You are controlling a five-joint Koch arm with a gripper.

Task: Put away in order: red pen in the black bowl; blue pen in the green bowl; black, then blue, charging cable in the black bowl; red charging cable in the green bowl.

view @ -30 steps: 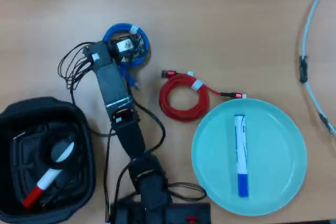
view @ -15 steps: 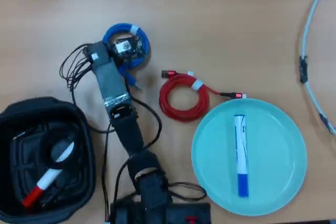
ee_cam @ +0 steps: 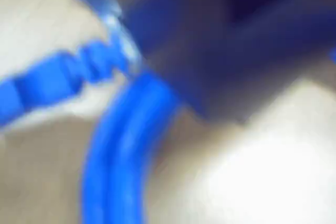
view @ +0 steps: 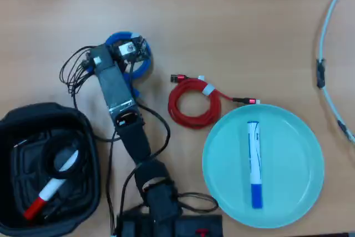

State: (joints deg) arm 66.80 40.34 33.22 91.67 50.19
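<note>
**Blue coil grasp: watch for a partial pick**

Your pincer (view: 133, 48) sits over the blue charging cable wound in a small coil (view: 126, 58), towards the far left part of the wooden counter (view: 233, 20) in the overhead view. In the wrist view the blue coil (ee_cam: 118, 156) fills the frame, badly blurred, so you cannot tell whether the jaws are wide, narrow or already closed on a strand.

By my reading, you are on the blue cable step. The deep black plastic bowl (view: 89, 137) at the near left corner already holds the white marker with a red cap (view: 50, 190) and a dark coiled cable (view: 58, 162). The white marker with a blue cap (view: 254, 165) lies in the round pale green dish (view: 222, 159).

The risks, as I judge them:
- You may catch one loop only, so the coil unwinds and drags.
- A trailing plug may snag the arm's own loose wiring (view: 75, 70) just beside the coil.
- The bright red coiled cable (view: 193, 102) lies near, between the blue coil and the dish; a dangling end could disturb it.
</note>
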